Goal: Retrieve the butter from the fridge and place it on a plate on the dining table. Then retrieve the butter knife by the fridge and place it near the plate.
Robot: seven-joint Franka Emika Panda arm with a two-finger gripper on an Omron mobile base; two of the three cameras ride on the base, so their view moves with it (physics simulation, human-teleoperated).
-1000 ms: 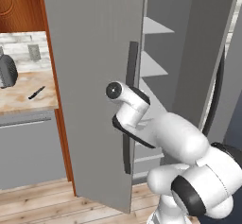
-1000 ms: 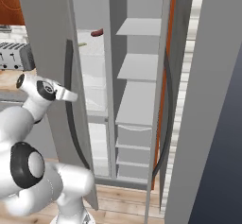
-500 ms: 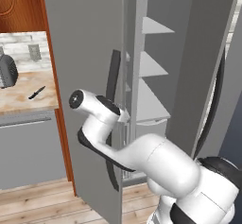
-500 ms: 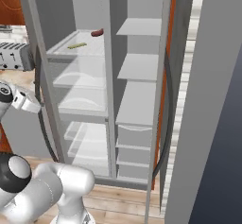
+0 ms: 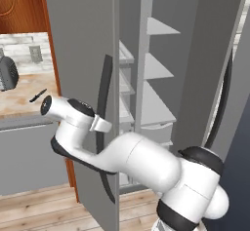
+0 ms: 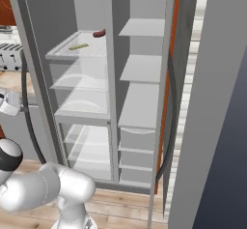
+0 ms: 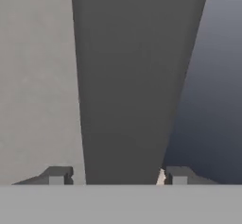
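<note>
The fridge (image 6: pixel 140 102) stands with both doors swung open, and the butter (image 6: pixel 78 46) lies on the top left shelf, near a small dark red item (image 6: pixel 99 33). The gripper (image 7: pixel 113 176) is at the left door's dark handle (image 5: pixel 103 127); its jaws stand apart on either side of the handle, not pressing it. The knife (image 5: pixel 37 95) lies on the counter (image 5: pixel 19 98) left of the fridge.

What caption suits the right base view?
Open fridge with butter lying on its upper left shelf.
</note>
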